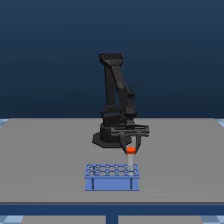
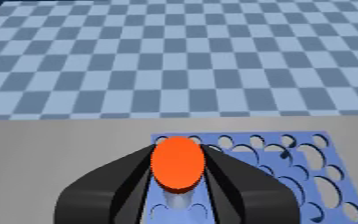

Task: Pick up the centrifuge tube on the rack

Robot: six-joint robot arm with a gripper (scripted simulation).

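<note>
The centrifuge tube [image 1: 131, 159] is whitish with an orange-red cap [image 1: 131, 149]. It hangs upright over the corner of the light-blue rack [image 1: 112, 184] on the exterior view's right, most of its length above the rack's top. My black gripper [image 1: 131, 146] is shut on the tube just at the cap. In the wrist view the orange cap [image 2: 177, 162] sits tight between the two black fingers [image 2: 113, 190]. The tube's pale body [image 2: 181, 202] shows below it, and the rack's holed top [image 2: 310, 167] lies beside it.
The rack stands on a grey table [image 1: 40, 160] near its front edge. The arm's black base [image 1: 107, 137] sits just behind the rack. A blue-and-white checkered floor [image 2: 175, 60] lies beyond the table edge in the wrist view.
</note>
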